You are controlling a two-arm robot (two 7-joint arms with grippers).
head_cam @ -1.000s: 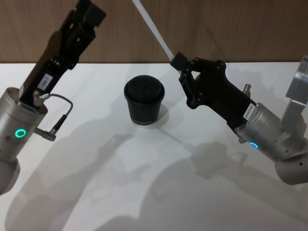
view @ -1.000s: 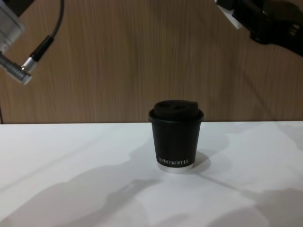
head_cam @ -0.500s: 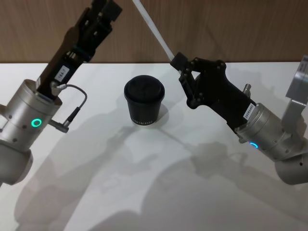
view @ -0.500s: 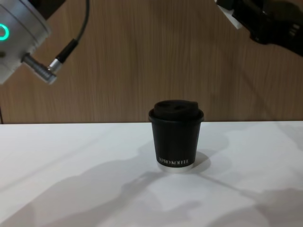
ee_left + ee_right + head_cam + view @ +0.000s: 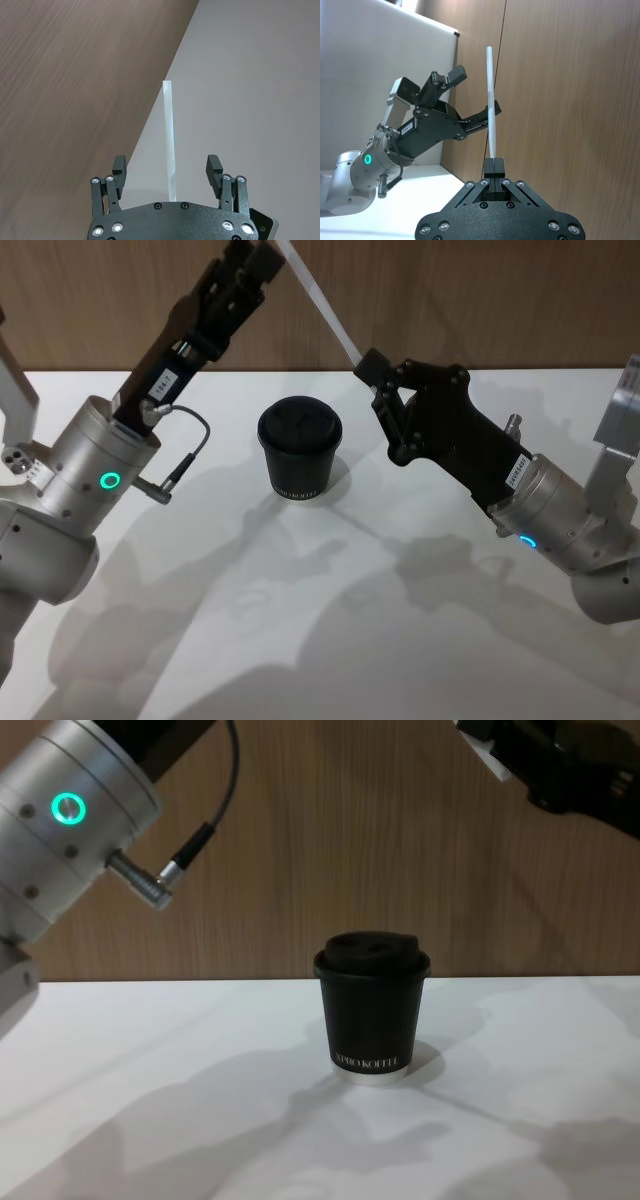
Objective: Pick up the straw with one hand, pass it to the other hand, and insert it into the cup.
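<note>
Head view: the thin white straw (image 5: 320, 305) slants upward from the right gripper (image 5: 368, 368), which is clamped on its lower end, high beside the black lidded cup (image 5: 300, 450). Left wrist view adds the left gripper (image 5: 167, 162), its fingers spread either side of the straw without touching it.

The straw (image 5: 318, 302) is plain white, pale against the brown wood-grain wall (image 5: 480, 300) across the top of the frame. The cup (image 5: 299, 450), at centre, is black, lid included, with small white lettering and a pale base band. The left gripper (image 5: 167, 162) and right gripper (image 5: 368, 368) are black on silver wrists — a green ring light (image 5: 109, 480) glows at left. The table (image 5: 300, 640) is white.
</note>
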